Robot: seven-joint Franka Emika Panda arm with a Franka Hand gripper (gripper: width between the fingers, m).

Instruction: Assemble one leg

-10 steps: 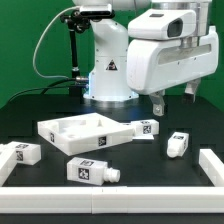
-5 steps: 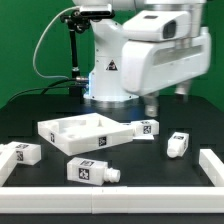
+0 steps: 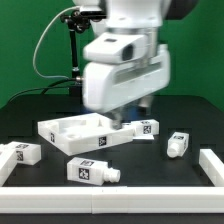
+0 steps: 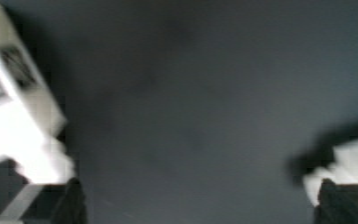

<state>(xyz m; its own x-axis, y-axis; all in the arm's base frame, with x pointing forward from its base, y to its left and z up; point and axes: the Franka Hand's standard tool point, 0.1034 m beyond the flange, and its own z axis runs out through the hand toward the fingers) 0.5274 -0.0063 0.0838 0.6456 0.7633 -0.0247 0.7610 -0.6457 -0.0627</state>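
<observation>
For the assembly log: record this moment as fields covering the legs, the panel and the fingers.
legs on table, exterior view: leg beside panel; rightmost leg; front leg; leftmost leg
white panel: flat, no leg fitted
gripper: above the panel's exterior-view right end, blurred
fingers: apart, nothing between them

No legible lettering, only black-and-white square tags point(image 3: 84, 172) on legs point(image 3: 178, 143) and rimmed panel point(image 3: 62, 131)
</observation>
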